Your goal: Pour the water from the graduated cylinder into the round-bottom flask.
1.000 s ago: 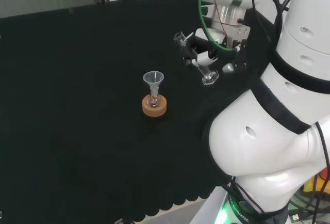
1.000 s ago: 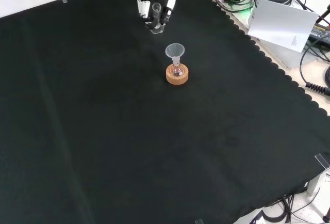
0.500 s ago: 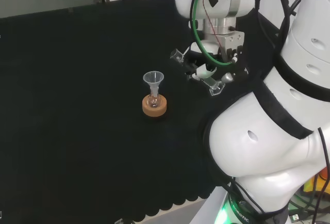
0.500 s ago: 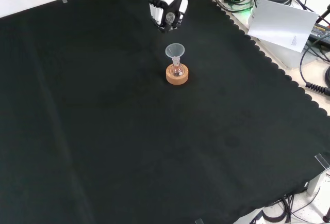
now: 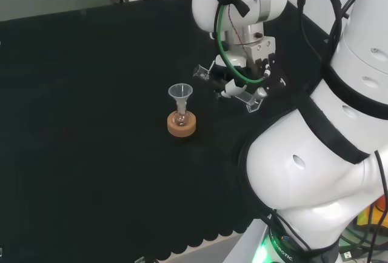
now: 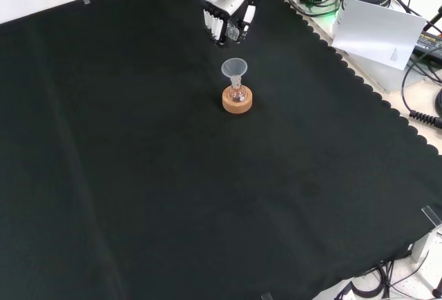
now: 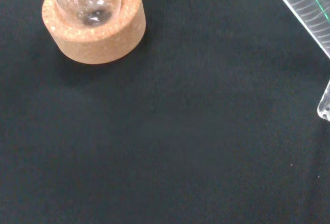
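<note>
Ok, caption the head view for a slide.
Hand holds tilted graduated cylinder beside funnel-topped round-bottom flask on cork ring.

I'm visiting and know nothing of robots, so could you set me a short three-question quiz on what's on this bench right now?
1. True or false: the flask sits on a cork ring.
2. What stands in the flask's neck? A) stopper B) funnel C) spoon
3. Fill in: the hand holds the cylinder ____, not upright.

Key: 1 true; 2 B; 3 tilted.
</note>
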